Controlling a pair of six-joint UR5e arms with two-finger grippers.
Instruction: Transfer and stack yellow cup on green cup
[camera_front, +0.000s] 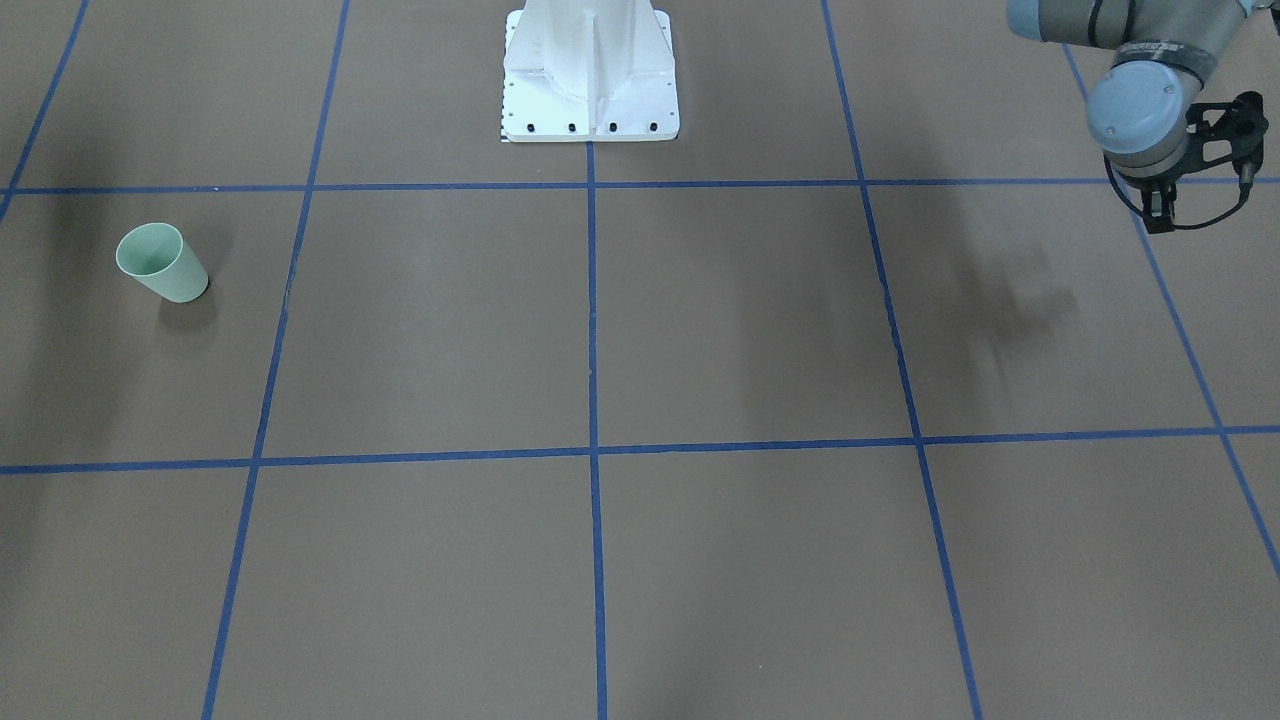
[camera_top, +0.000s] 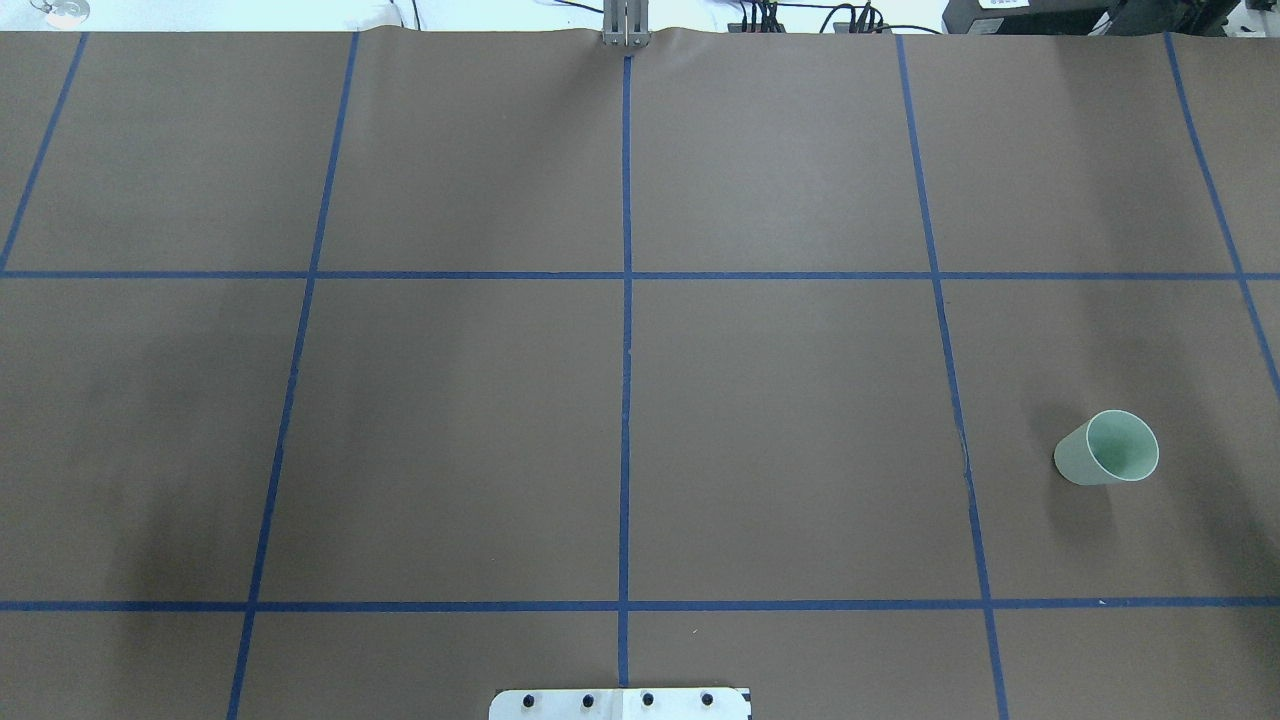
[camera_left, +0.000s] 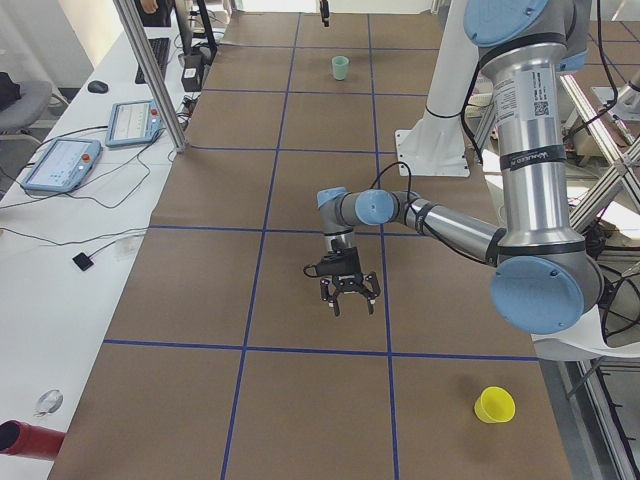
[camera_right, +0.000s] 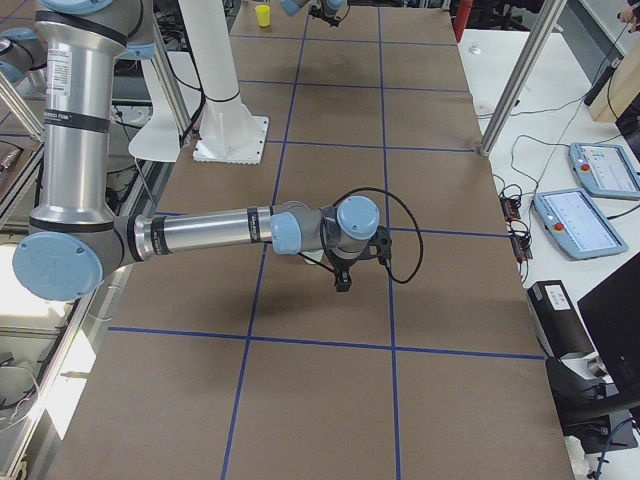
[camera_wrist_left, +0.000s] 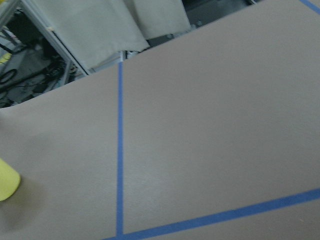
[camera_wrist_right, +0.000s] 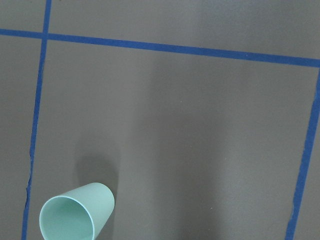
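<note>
The yellow cup stands near the table's near end in the exterior left view. Its edge also shows in the left wrist view. The pale green cup stands upright on the table's right side. It also shows in the front view and the right wrist view. My left gripper hangs above the bare table, fingers spread and empty, well away from the yellow cup. It also shows in the front view. My right gripper hovers over the table. It is open.
The brown table carries a grid of blue tape lines. The white robot base stands at the middle of the robot's side. Two teach pendants and cables lie on the white bench along the far edge.
</note>
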